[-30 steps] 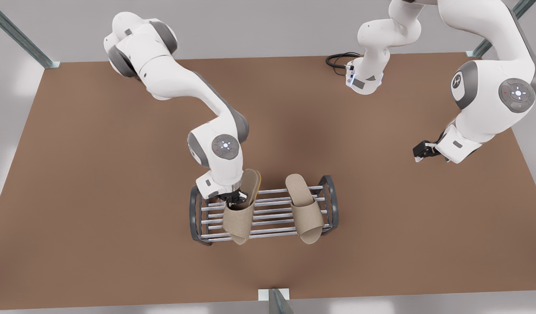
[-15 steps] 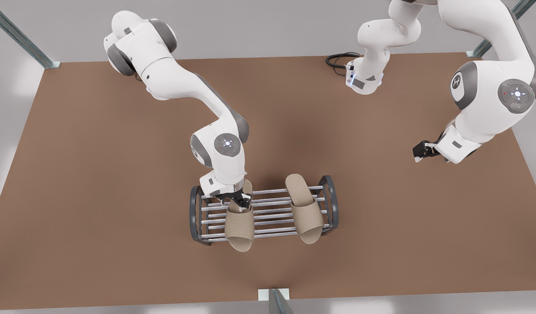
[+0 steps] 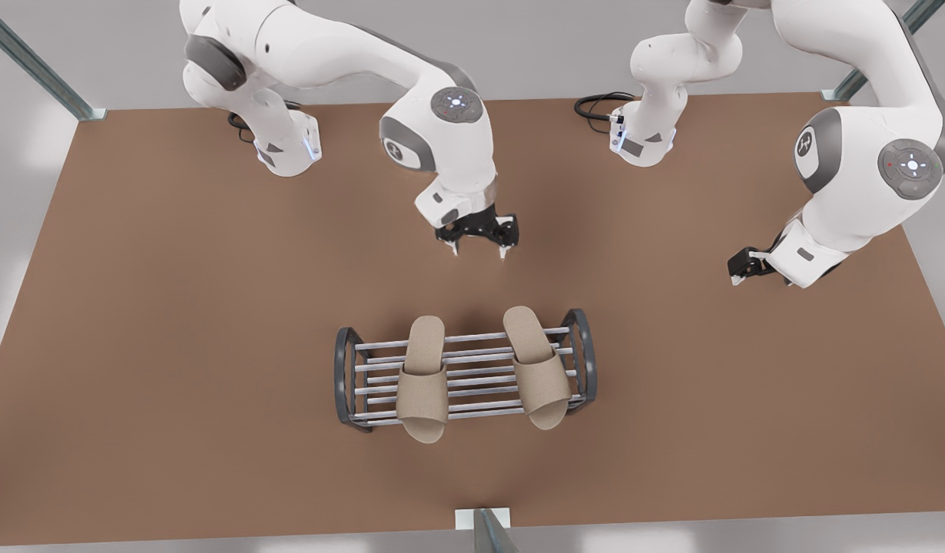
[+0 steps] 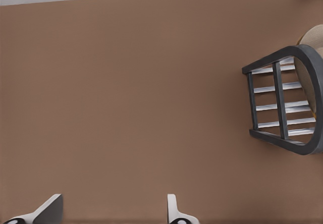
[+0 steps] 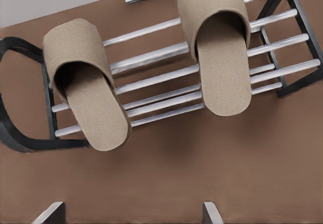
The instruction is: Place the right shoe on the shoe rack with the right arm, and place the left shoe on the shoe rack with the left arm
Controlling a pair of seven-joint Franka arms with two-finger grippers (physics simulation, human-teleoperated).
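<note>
— Shoes?
— Lay apart on shoe rack (image 3: 342, 376): right shoe (image 3: 422, 378), left shoe (image 3: 538, 369), toes past its edge.
— Claws?
— Spread, over bare table (image 3: 173, 346): right gripper (image 3: 478, 244) behind rack, left gripper (image 3: 737, 275) well aside, half hidden

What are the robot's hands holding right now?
Nothing. Both the right hand and left hand are open and empty; the two beige fabric slippers lie on the silver-barred shoe rack.

Both beige open-toe slippers lie flat across the silver bars of the shoe rack (image 3: 465, 376), side by side and apart. The right shoe (image 3: 422, 378) sits toward the rack's end on the front view's left, the left shoe (image 3: 535, 366) toward the opposite end, toes overhanging the rack's front bar.
</note>
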